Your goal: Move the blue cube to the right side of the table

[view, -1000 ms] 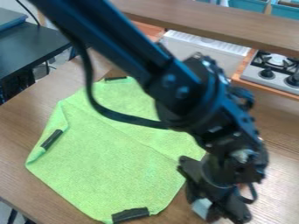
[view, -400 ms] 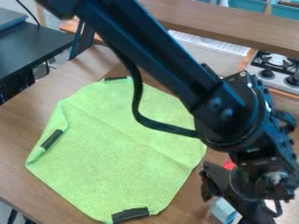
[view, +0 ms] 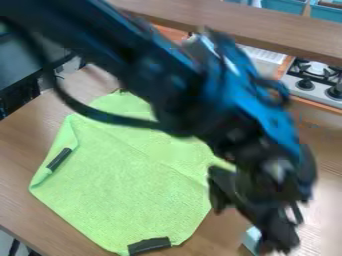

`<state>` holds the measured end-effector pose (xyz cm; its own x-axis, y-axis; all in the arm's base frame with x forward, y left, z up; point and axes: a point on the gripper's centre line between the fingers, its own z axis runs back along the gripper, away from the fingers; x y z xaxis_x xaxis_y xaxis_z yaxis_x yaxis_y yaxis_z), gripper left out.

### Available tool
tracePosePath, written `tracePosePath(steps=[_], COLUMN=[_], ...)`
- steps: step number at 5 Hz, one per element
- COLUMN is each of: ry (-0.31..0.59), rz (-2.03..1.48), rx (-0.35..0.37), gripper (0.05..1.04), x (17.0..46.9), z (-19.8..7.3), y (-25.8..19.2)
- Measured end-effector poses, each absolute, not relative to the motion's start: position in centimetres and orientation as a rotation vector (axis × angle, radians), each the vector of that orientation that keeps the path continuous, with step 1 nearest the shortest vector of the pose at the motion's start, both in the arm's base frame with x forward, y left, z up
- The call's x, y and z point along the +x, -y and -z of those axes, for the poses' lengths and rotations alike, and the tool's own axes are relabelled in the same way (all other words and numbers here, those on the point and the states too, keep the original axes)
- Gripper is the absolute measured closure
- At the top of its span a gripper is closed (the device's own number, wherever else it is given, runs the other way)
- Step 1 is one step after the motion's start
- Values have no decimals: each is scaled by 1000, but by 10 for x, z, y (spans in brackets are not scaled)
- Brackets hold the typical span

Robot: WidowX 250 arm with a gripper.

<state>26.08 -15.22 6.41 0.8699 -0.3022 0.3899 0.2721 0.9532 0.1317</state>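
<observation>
The gripper (view: 242, 228) hangs low over the wooden table at the lower right, beside the green cloth, its fingers spread apart. The light blue cube (view: 251, 240) is near the bottom edge, right of the cloth's lower right side. The gripper's right finger covers part of the cube, and bare wood shows between the left finger and the cube. Whether the right finger touches the cube cannot be told.
A green cloth (view: 133, 180) with dark strips at its edges covers the middle and left of the table (view: 20, 150). A toy stove (view: 310, 82) and a raised wooden shelf (view: 294, 35) stand along the back.
The gripper went right, then came back left over the last half second. The cube shifted right at first and has since stayed about where it was. A red object seen earlier is now hidden.
</observation>
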Motion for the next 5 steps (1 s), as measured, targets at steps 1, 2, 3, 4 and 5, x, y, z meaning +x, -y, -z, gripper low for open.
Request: tracePosePath(steps=[1, 2, 3, 4, 5], ry=[445, 454, 441, 410, 352], rz=[281, 204, 110, 31, -54], rx=[81, 166, 210, 260, 287], gripper=[83, 83, 83, 83, 83], x=[252, 247, 244, 244, 247], z=[-102, -115, -119, -110, -96], y=[111, 64, 14, -35, -83])
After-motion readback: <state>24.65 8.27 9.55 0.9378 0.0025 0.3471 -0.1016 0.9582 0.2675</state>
